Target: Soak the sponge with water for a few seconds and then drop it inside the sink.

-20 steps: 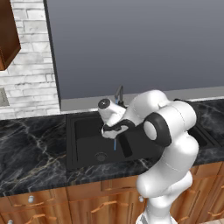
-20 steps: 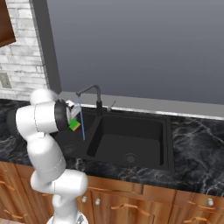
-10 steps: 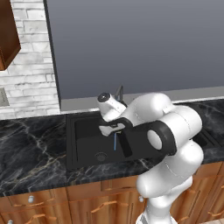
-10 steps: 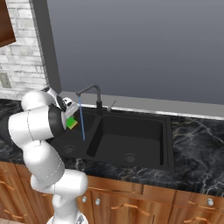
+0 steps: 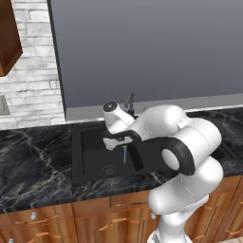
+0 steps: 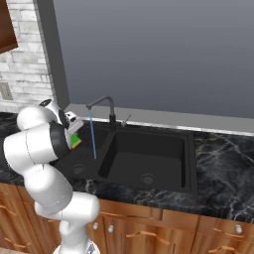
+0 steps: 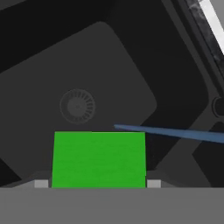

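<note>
Far left of the right base view, a brick wall (image 6: 25, 69) with a wall outlet (image 6: 6, 91) low on it; a wooden cabinet (image 6: 6, 30) corner above; below runs the black marble counter (image 6: 223, 149) over wooden drawers (image 6: 149, 225); the arm's white elbow bulks over the counter's left end; at its tip the gripper (image 6: 73, 133) is clamped on the sponge (image 6: 75, 141), a green wedge showing just under the white hand, held in the air above the left basin of the sink (image 6: 149, 158); just right of the sponge the water (image 6: 92, 133) falls as a thin blue stream from the faucet (image 6: 101, 106) spout into that basin; sponge and stream look close, whether touching cannot be told from this side; right of the divider the second basin, its drain (image 6: 147, 177) visible; a grey backsplash panel (image 6: 163, 54) rises behind all. Left base view: the sink (image 5: 90, 159) left basin with drain, the water (image 5: 124, 154) just beside the dark wrist. Hand view: sponge (image 7: 99, 159) green face between the fingers (image 7: 41, 183), basin drain (image 7: 77, 106) beyond it, the water (image 7: 175, 132) crossing as a blue streak whose end reaches just above the sponge's upper right edge.
</note>
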Controlling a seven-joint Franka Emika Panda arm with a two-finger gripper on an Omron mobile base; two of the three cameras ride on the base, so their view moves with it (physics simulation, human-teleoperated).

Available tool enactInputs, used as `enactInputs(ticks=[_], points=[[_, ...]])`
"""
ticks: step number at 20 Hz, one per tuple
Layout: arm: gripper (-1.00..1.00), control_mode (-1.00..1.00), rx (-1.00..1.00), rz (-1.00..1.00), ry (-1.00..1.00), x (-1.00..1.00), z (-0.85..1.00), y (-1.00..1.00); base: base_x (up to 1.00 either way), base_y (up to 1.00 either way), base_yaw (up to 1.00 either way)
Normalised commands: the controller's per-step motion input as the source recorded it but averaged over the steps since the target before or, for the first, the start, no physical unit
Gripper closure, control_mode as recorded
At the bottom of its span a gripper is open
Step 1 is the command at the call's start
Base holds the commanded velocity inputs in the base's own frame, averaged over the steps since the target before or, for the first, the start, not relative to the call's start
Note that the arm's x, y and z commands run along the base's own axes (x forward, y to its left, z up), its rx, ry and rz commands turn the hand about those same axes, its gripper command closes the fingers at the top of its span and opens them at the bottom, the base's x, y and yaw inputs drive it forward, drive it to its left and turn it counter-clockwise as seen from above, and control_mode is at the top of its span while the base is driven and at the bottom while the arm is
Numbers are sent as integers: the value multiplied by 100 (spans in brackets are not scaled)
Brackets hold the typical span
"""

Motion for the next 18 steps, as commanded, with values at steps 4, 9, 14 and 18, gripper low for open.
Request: enactInputs(ticks=[4,9,14,18], points=[[100,-100,5,0,0,-2,1,6,0,0,0],[100,-100,10,-3,0,0,0,0,0,0,0],[100,-100,14,-9,1,0,0,3,0,0,0],[100,-100,13,-14,0,0,1,9,0,0,0]])
